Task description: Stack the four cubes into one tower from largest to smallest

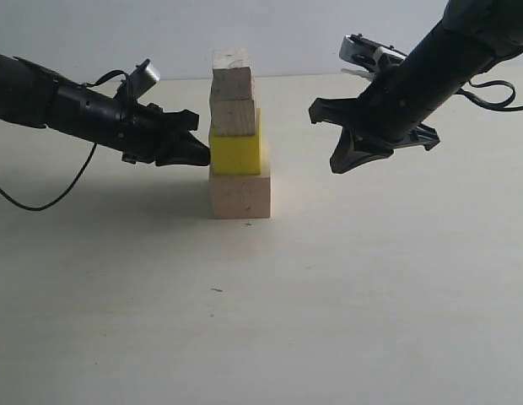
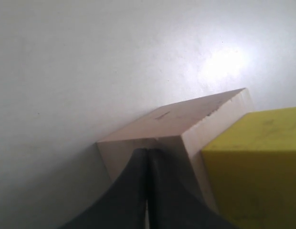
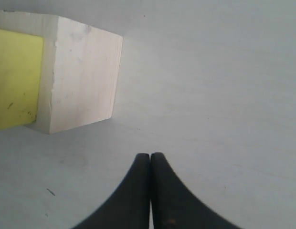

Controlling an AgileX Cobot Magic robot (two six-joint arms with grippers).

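Off-white desk [image 1: 261, 321] filled the lower frame, bare and matte, with one soft glare patch and a plain pale wall [image 1: 93, 34] behind. At upper centre stood the tower [image 1: 237, 135]: large wood cube [image 1: 240, 196] at the base, yellow cube [image 1: 238, 153] on it, then medium wood cube [image 1: 234, 118] and small wood cube [image 1: 232, 66], the upper ones sitting slightly toward the left. The left claw [image 1: 201, 153], pinched fully together and holding nothing, was at the base cube's left face. The right claw [image 1: 342, 162], likewise pressed together and empty, hung apart at the right of the tower. The cubes looked rigid, light and smooth-sided, so a sideways push would probably slide or topple them. Any cube would best be taken across two opposite flat faces, squarely at mid-height.
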